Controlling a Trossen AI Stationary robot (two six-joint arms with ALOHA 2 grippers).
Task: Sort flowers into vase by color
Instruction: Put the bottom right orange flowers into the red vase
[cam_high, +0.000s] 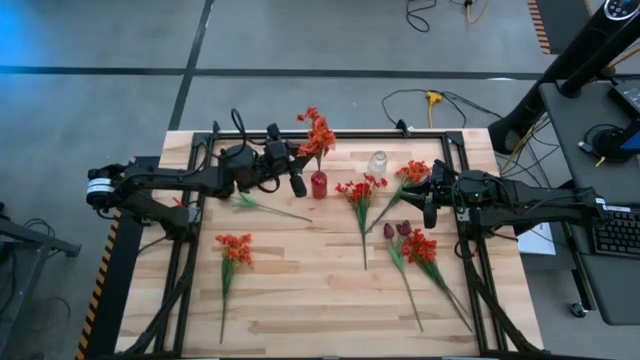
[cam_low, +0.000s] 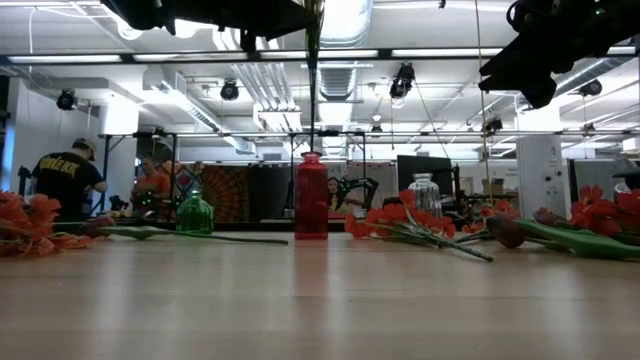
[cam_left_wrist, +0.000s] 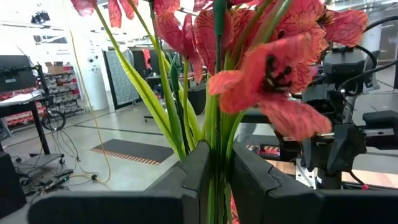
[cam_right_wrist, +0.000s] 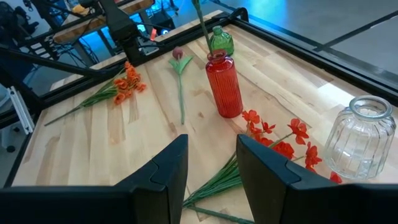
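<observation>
- Your left gripper (cam_high: 297, 178) sits upper centre of the high view, fingers (cam_left_wrist: 199, 171) clamped on the stalk of an orange-red flower (cam_high: 318, 133), blooms fanned out toward the top edge of the desk (cam_high: 300, 300).
- The red vase (cam_high: 318, 184) stands right beside those fingers; in the right wrist view a green stalk (cam_right_wrist: 201, 22) hangs straight above its mouth, just about at the rim. I can't tell whether the tip is inside yet.
- So the step in hand, as I read it: lowering this stem into the red vase.
- Next move calls for a straight, slow drop, keeping the stalk centred over that narrow neck, then letting go only once the stem is well down. Nudge sideways and the tall, slim vase could tip.
- Your right gripper (cam_high: 430, 213) waits right of centre, fingers (cam_right_wrist: 163, 171) parted and holding nothing, hovering over the desk.
- Still loose on the desk: an orange bunch (cam_high: 235, 249) lower left, a lone stem (cam_high: 268, 208) just below the left arm, red stems (cam_high: 360, 192) at centre, another orange one (cam_high: 412, 172) by the right arm, and a maroon and red cluster (cam_high: 412, 243) lower right.
- A clear vase (cam_high: 378, 163) stands upper right of centre, empty; a green vase (cam_right_wrist: 219, 40) shows behind the red one in the right wrist view.
</observation>
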